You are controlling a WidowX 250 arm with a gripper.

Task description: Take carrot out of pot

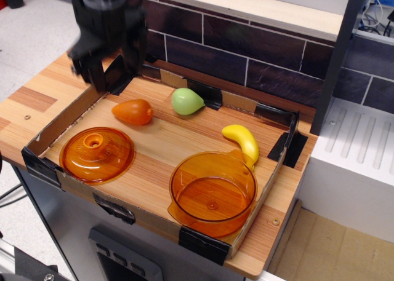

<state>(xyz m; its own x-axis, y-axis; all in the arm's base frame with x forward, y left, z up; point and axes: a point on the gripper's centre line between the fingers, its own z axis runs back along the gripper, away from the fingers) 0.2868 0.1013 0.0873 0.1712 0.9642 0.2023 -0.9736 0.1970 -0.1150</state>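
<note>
While my black end effector (103,72) hangs with its fingers apart and holding nothing, above and behind the small smooth orange plastic carrot (133,111), which lies on the wooden table (161,147) well left of the empty round translucent orange pot (213,192), I judge the removal done and only pulling clear left.

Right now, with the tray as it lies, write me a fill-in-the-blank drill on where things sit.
1. The carrot lies on the tray floor, outside the ____.
2. The pot holds ____ toys.
3. The yellow banana lies just behind the pot's ____.
4. The hand hangs open above the tray's back-left corner, holding ____.

Missing words: pot; no; rim; nothing
</note>
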